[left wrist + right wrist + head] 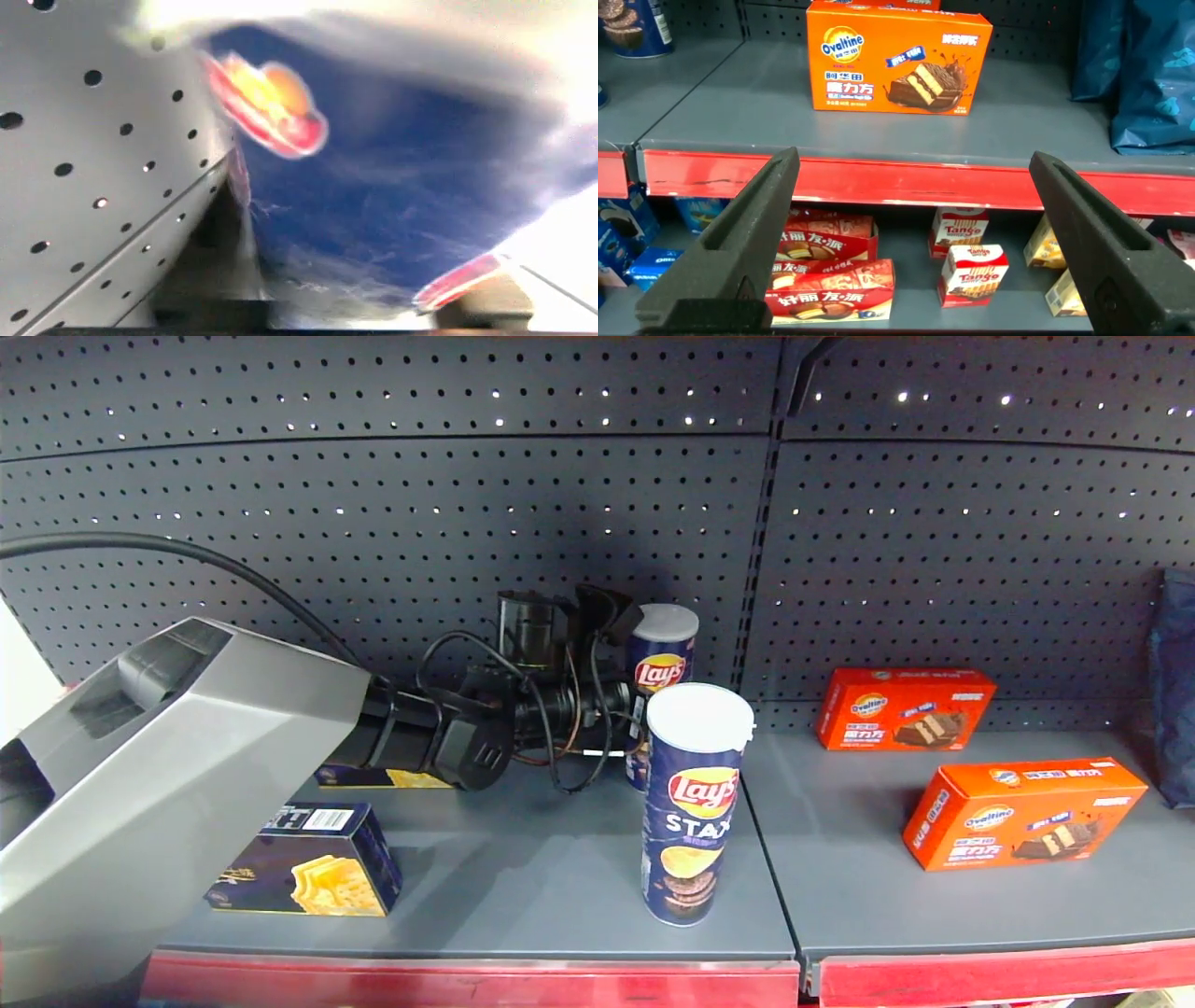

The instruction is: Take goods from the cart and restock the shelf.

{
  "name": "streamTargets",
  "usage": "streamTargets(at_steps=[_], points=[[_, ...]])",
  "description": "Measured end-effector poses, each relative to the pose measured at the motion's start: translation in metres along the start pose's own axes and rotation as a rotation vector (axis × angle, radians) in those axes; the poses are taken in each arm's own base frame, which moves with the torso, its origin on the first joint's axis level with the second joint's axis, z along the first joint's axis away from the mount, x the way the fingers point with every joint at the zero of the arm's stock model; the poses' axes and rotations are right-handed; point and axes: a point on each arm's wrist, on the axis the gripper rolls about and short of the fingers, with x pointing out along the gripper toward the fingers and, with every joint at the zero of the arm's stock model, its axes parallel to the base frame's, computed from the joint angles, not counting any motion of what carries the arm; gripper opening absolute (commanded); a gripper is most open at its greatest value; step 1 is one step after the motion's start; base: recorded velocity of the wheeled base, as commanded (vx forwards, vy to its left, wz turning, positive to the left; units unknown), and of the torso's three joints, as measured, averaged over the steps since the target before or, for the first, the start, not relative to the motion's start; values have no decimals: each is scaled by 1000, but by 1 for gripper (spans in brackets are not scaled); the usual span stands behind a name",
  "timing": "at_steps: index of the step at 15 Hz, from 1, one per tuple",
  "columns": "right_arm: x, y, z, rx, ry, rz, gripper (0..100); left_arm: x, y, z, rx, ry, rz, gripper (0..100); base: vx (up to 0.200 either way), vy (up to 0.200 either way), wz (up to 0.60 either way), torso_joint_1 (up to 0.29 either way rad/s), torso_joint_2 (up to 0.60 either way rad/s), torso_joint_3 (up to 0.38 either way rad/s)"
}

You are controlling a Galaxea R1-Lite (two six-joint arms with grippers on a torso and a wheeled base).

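- The left arm [187,756] lies low across the shelf [560,887], from the near left corner toward the pegboard back wall [373,504], passing over a rear cracker box [383,777]
- The left gripper [611,658] sits against the side of the rear chip can [665,649], which is upright close to the back wall; I cannot tell whether it clasps the can
- In the left wrist view the can's blue side is very close, with the pegboard just beside it
- The right gripper [913,157] hovers in front of the shelf's red front lip [906,182], jaws spread wide with nothing between them, facing the front orange box [896,56]
- The front chip can [695,803] stands upright just before the rear one, near the front edge
- The front cracker box [308,870] lies by the front left edge, beside the arm
- Bare shelf floor lies between this box and the front can
- On the right, the rear orange box [901,707] and the front one sit apart with open floor around them, and a dark blue bag [1176,691] is at the far right edge
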Motion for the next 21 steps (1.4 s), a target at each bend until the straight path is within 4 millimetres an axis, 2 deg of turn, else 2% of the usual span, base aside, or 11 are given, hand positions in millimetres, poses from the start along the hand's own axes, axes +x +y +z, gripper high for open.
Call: streamTargets(at_steps=[6,9,15,19,21], points=[[0,0,0,0,0,-1,100,-3,0,-2,-5,12,1,100,0,0,0,0,0,0],[0,0,0,1,0,1,100,-17,-4,1,-5,18,4,100,0,0,0,0,0,0],[0,0,0,2,0,3,100,-67,-14,24,3,-12,27,100,0,0,0,0,0,0],[0,0,0,-6,-1,6,100,-120,-8,46,10,-65,98,100,0,0,0,0,0,0],[0,0,0,-16,-1,12,100,-153,-9,64,27,-122,139,100,0,0,0,0,0,0]])
